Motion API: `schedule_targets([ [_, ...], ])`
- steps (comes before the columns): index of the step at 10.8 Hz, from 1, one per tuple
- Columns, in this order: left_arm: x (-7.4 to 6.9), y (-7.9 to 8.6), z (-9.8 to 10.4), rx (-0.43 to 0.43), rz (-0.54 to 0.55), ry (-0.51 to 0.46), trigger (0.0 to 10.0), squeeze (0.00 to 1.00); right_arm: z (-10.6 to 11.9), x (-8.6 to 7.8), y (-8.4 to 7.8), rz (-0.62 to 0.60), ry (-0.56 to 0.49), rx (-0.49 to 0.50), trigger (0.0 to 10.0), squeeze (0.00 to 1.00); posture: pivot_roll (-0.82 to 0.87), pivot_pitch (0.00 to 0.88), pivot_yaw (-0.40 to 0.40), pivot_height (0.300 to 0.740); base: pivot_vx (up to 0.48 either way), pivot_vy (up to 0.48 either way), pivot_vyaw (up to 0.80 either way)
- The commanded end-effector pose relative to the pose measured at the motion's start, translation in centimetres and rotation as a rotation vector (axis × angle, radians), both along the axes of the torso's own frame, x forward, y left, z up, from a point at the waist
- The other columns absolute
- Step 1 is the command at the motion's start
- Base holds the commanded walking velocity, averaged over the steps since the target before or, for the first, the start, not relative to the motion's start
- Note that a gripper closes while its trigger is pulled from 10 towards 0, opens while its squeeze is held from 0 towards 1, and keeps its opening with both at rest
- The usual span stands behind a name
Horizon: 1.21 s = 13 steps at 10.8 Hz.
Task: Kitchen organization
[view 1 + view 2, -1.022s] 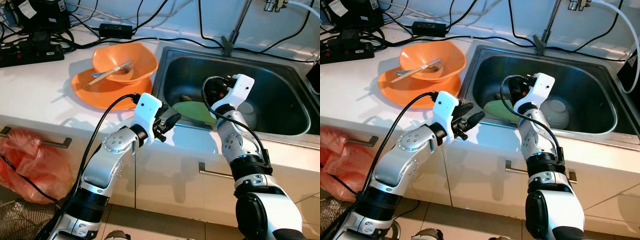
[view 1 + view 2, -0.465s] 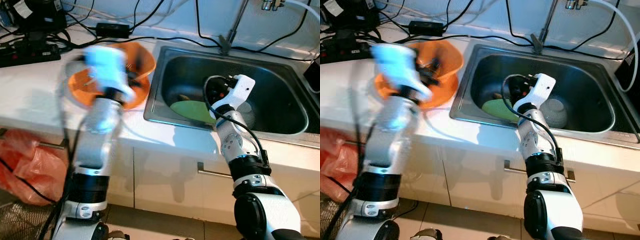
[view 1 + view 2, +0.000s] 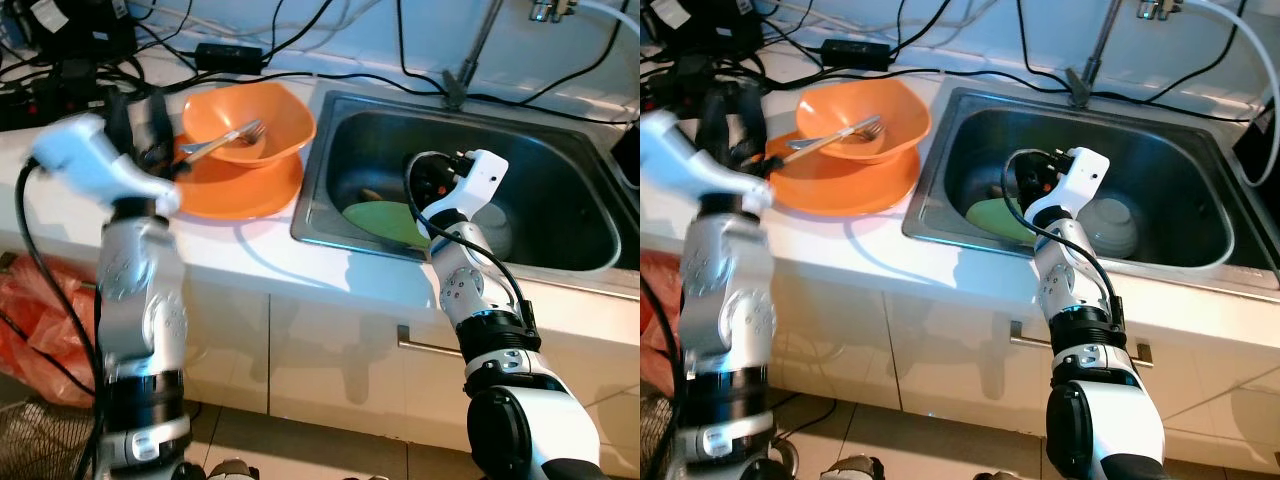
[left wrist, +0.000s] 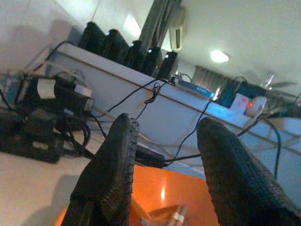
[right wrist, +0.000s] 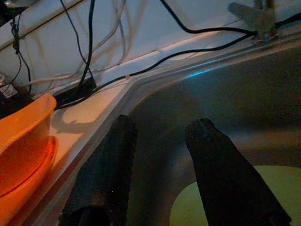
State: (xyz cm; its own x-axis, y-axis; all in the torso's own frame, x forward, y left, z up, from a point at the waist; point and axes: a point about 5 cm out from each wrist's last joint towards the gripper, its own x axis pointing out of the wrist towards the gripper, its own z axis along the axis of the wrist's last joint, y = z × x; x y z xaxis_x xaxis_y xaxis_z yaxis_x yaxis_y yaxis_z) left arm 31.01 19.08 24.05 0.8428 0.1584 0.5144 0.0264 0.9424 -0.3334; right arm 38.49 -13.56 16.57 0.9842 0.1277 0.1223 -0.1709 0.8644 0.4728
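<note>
On counter: one orange bowl (image 3: 250, 121); one fork (image 3: 222, 141); one orange plate (image 3: 240, 186).

Both arms are built of silver-grey metallic segments with rounded joint housings, dark black bands at the forearm joints, and a glossy white shell at each wrist; the left arm (image 3: 135, 300) is motion-blurred at its white wrist, and a thick black cable runs down its 9 o'clock side. The right arm (image 3: 480, 310) carries a looping black cable at its wrist and ends below in a large white and black housing. Each arm ends in 2 long black fingers (image 4: 110, 174) with a finely dotted, textured surface, broad and rounded at the tips (image 5: 106, 174).
</note>
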Motion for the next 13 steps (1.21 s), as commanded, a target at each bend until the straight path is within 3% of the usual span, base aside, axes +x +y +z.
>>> schedule_targets([
  [1,-0.6,-0.1,-0.4,-0.064,-0.049,-0.01,10.0,0.0,-0.3,-0.2,-0.6,-0.017,0.0,0.009,10.0,0.0,0.15,0.094,-0.097,0.74,0.0,0.0,0.0],
  [4,-1.2,-0.6,-2.6,-0.126,-0.094,0.05,10.0,0.0,-0.2,-0.1,-0.5,-0.016,-0.004,0.014,10.0,0.0,0.16,0.094,-0.1,0.74,0.0,0.0,0.0],
  [6,-1.2,-1.8,-3.9,-0.155,-0.131,0.098,10.0,0.0,-0.1,-0.1,-0.4,-0.012,-0.008,0.014,10.0,0.0,0.15,0.09,-0.098,0.74,0.0,0.0,0.0],
  [10,-0.7,-3.0,-4.3,-0.168,-0.177,0.129,10.0,0.0,-0.1,-0.1,-0.4,-0.014,-0.01,0.016,10.0,0.0,0.15,0.082,-0.091,0.74,0.0,0.0,0.0],
  [13,-0.7,-2.3,-3.7,-0.21,-0.132,0.094,10.0,0.0,-0.1,-0.1,-0.4,-0.013,-0.011,0.017,10.0,0.0,0.15,0.086,-0.096,0.74,0.0,0.0,0.0],
])
